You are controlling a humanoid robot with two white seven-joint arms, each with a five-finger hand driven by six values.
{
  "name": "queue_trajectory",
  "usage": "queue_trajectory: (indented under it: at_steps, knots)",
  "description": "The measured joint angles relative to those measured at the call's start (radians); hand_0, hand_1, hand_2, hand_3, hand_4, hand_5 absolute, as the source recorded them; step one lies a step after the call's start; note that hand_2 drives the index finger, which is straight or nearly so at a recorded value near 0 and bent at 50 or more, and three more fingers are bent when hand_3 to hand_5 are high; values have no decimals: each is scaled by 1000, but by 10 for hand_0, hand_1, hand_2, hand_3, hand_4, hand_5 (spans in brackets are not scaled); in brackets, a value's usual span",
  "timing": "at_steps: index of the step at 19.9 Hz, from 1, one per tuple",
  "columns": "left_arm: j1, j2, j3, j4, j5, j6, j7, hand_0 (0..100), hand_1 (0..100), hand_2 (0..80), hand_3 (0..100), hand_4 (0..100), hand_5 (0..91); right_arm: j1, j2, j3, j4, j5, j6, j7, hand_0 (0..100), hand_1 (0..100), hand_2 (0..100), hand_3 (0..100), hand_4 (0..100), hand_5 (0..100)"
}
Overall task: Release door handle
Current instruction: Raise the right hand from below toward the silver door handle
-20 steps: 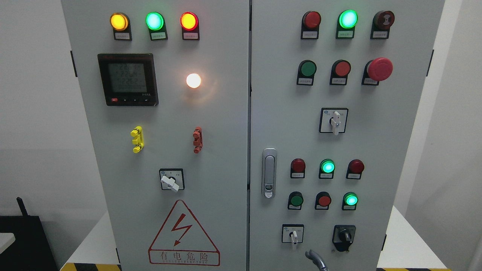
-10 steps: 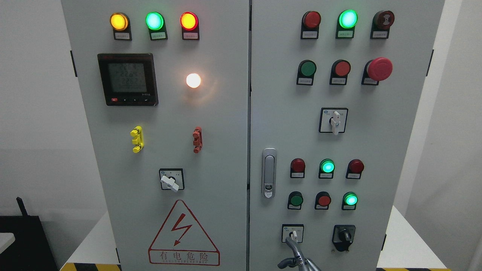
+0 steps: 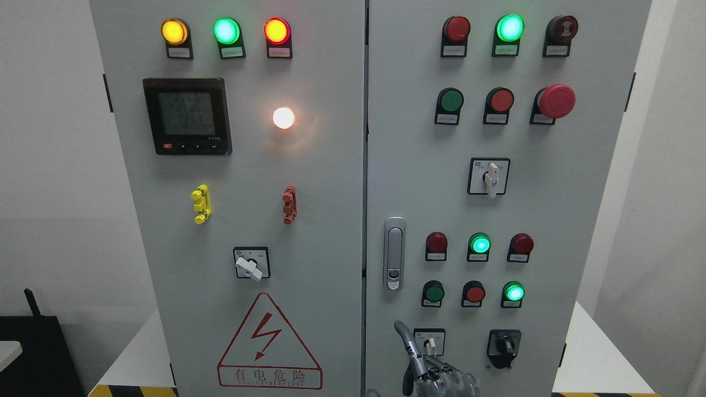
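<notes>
The door handle (image 3: 394, 253) sits upright at the left edge of the right cabinet door (image 3: 529, 209), flush and untouched. Well below it, the right hand (image 3: 436, 369) comes in from the bottom edge, one finger (image 3: 405, 337) stretched up, the others loosely curled, holding nothing. It overlaps a small switch (image 3: 429, 343). Green, red and yellow lamps glow above.

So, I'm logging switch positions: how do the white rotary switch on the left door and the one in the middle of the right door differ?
The left-door switch has its white lever tilted, pointing down-right; the right-door switch has its lever hanging straight down. The left-door switch sits lower, above the warning triangle; the right-door switch sits higher, below the red mushroom button. Both have white levers on square black-framed plates.
</notes>
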Motion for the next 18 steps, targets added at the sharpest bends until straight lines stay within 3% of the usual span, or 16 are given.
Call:
queue_trajectory:
  at_steps: [9, 18]
  knots:
    - [0, 0, 0, 0, 0, 0, 0, 120, 389, 0, 0, 0, 0, -85, 9, 2, 58, 66, 91, 64, 399, 429, 0, 1000, 1000, 1000]
    - [0, 0, 0, 0, 0, 0, 0, 120, 389, 0, 0, 0, 0, -130, 13, 0, 89, 79, 114, 96, 405, 422, 0, 1000, 1000, 1000]
